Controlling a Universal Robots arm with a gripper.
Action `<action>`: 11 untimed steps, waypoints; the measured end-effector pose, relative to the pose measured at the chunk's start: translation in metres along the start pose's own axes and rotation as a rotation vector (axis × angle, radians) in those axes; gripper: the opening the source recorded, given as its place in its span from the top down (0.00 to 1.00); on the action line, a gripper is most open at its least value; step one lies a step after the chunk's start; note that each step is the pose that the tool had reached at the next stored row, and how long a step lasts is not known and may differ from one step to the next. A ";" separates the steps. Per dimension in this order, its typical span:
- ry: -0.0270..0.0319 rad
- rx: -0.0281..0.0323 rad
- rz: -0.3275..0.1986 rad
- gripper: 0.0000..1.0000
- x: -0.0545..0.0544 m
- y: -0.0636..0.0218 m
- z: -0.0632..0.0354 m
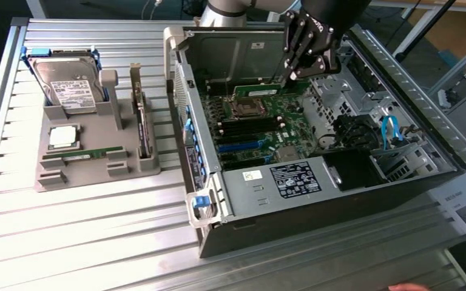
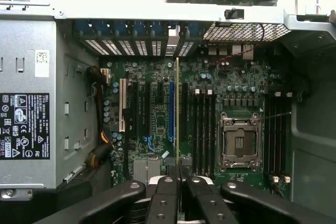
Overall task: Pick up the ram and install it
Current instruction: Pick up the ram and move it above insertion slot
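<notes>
The ram, a thin green stick, hangs level inside the open computer case, just above the motherboard near its far edge. My gripper is shut on the stick's end on the exterior view's right. In the wrist view the ram runs away edge-on as a thin line from between my fingertips, the gripper clamped on it. Below it lie the black memory slots and the blue slot, with the processor socket beside them.
On the exterior view's left, a grey holder carries a hard drive, a square processor, an upright expansion card and another green stick. The power supply and cables crowd the case's near side.
</notes>
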State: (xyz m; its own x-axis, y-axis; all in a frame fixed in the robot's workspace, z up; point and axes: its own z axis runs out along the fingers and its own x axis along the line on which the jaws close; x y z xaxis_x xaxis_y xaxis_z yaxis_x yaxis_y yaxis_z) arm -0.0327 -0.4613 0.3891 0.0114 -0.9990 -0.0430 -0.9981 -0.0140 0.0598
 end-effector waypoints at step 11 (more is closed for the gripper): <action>-0.0001 0.0000 0.000 0.88 -0.008 -0.0002 0.0006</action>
State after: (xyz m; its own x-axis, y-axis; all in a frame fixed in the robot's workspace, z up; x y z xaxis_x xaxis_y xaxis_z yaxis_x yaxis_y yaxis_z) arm -0.0327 -0.4533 0.3888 0.0115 -0.9990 -0.0431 -0.9981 -0.0141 0.0598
